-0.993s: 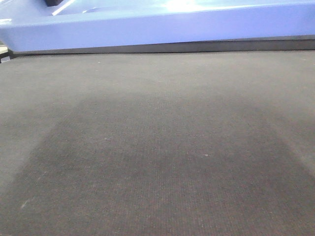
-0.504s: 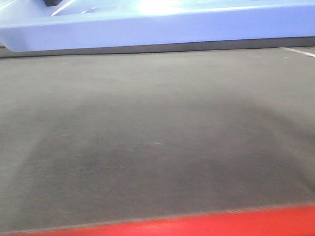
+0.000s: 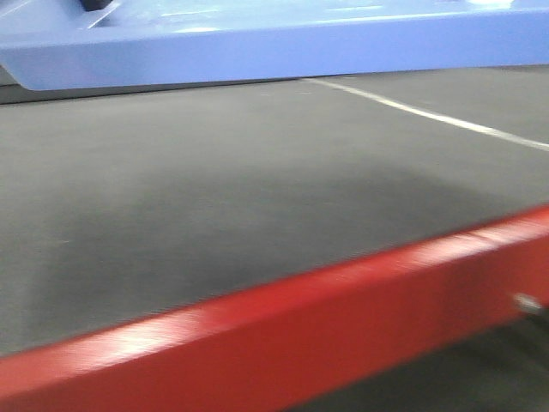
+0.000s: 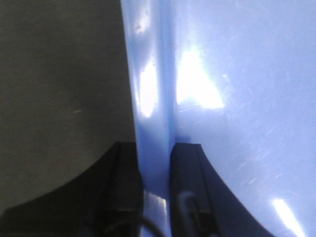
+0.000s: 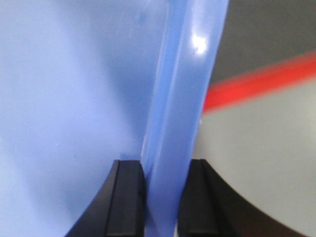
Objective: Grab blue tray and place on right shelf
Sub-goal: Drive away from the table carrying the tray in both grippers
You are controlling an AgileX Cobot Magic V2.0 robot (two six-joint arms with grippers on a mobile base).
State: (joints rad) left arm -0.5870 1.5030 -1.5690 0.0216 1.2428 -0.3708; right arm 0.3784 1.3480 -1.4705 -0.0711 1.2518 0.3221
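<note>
The blue tray (image 3: 274,43) hangs above the table top along the top of the front view; only its near side shows. My left gripper (image 4: 156,168) is shut on the tray's left rim (image 4: 153,98), one black finger on each side of the rim. My right gripper (image 5: 165,177) is shut on the tray's right rim (image 5: 187,84) in the same way. The tray's glossy inside fills much of both wrist views. The right shelf is out of view.
Dark grey carpet-like table top (image 3: 214,189) lies below the tray. A wide red rail (image 3: 283,335) crosses the lower front view and shows in the right wrist view (image 5: 256,81). A thin white line (image 3: 429,113) runs at the upper right.
The view has swung over the table top: the red rail came in at the bottom and now crosses diagonally, and a white line appeared. The tray keeps its place at the top.
</note>
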